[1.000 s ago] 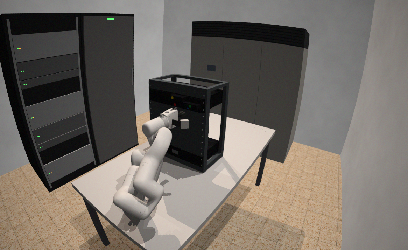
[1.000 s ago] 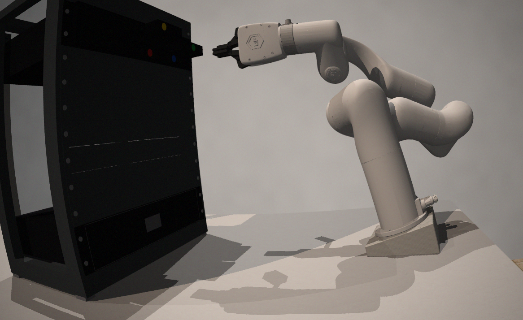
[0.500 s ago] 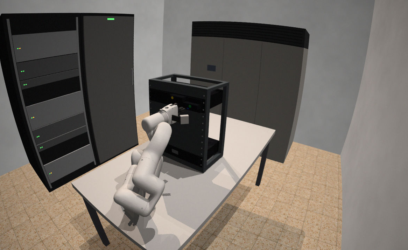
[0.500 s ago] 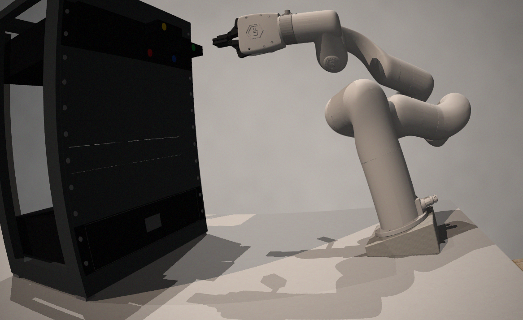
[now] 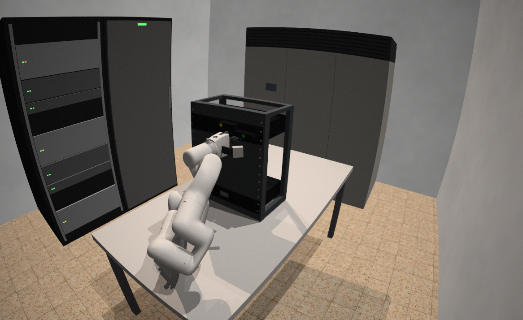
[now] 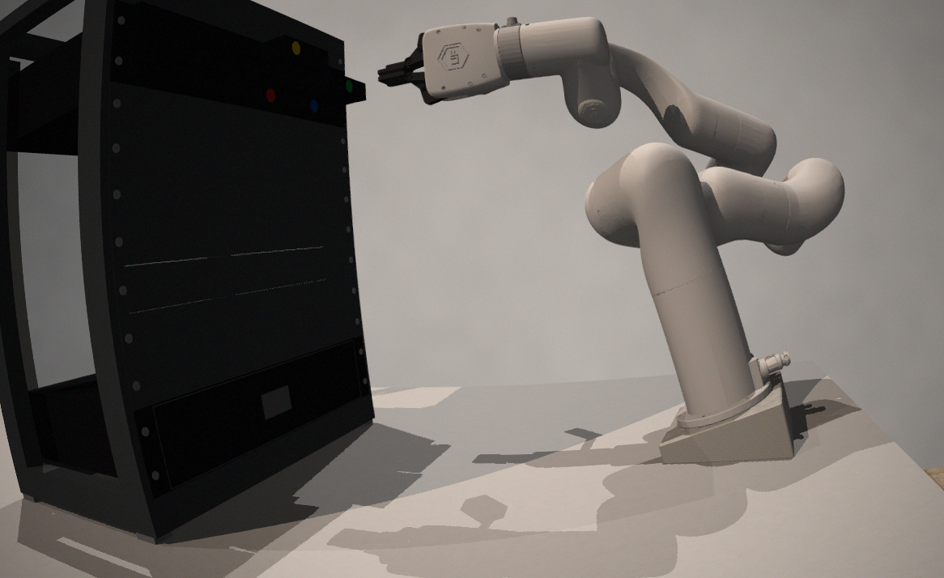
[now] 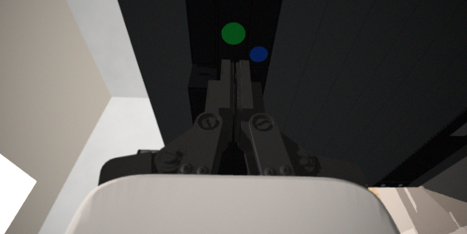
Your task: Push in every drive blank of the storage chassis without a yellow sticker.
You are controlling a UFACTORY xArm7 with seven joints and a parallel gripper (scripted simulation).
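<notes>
The gripper (image 6: 389, 74) is fully closed, empty

No words or numbers can be read anywhere. The one mark is a hexagonal emblem (image 6: 452, 57) stamped on the side of the tool's housing (image 6: 461, 63) in the exterior view; the figure inside it is too small to make out.
</notes>
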